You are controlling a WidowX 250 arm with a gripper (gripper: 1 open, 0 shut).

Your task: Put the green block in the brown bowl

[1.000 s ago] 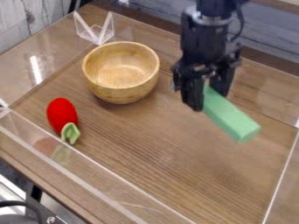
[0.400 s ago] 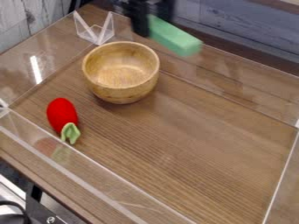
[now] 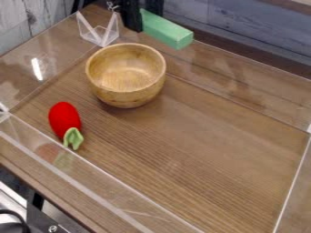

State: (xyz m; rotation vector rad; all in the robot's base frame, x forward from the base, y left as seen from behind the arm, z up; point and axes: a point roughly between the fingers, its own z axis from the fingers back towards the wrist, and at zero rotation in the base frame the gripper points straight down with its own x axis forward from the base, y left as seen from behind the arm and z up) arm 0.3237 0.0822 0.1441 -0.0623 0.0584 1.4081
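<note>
Wooden tabletop (image 3: 206,155) with clear acrylic walls lies well below your pincer; the brown bowl (image 3: 125,73) sits empty just below and toward the camera from it, mouth up to receive the drop. Your pincer (image 3: 130,18), mostly cut off at the top edge, is clenched on one end of the green block (image 3: 166,33). The bar juts out to its right, airborne beyond the bowl's far rim, so I judge it needs bringing over the hollow before release; the red strawberry toy (image 3: 64,119) sits well apart, near the front-left wall.

A red strawberry-like toy (image 3: 64,119) with a green tip lies on the wooden table (image 3: 206,136), well away from the tool, toward the near-left clear wall (image 3: 25,136).
</note>
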